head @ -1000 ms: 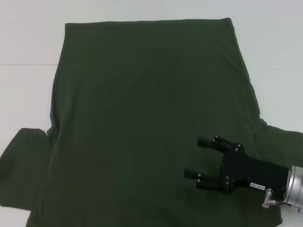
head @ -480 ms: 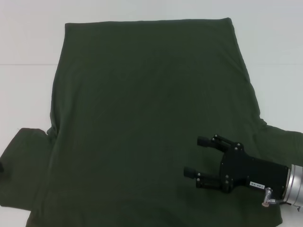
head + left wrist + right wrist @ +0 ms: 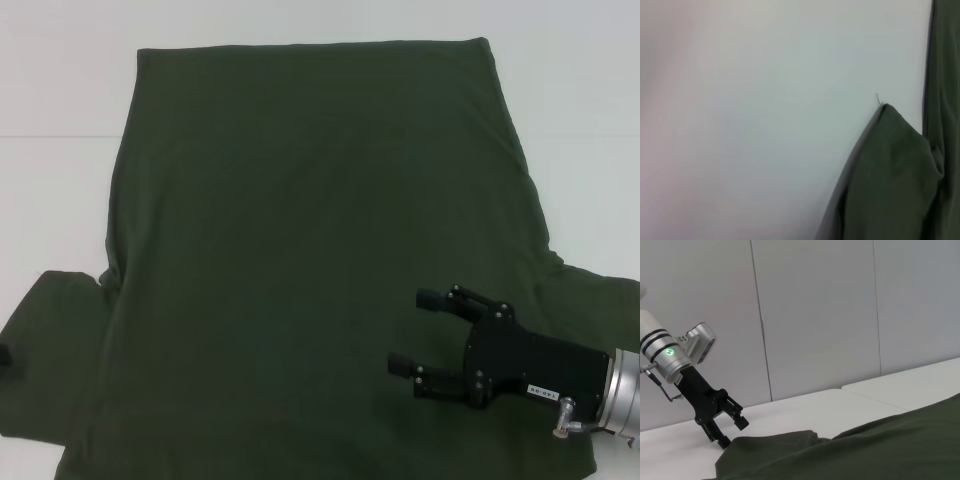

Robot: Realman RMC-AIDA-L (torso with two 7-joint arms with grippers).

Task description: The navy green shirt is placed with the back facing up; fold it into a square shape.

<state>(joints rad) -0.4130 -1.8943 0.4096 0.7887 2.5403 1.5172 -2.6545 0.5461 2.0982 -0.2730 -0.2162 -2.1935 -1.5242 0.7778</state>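
My right gripper [image 3: 420, 340] sits at about 5 o'clock in the head view, fingers spread wide, nothing between them, pointing toward 9 o'clock over the navy green shirt [image 3: 300, 250]. Can't tell whether the tips touch the cloth. My left gripper [image 3: 732, 432] is at the shirt's left sleeve edge, 8 o'clock side; in the right wrist view its fingers are parted, tips low by the sleeve corner, empty. Shirt lies flat, plain side up, hem toward 12 o'clock, sleeves out at 4 and 8. White table [image 3: 60, 90] all round. Grey wall panels [image 3: 815, 315] behind.
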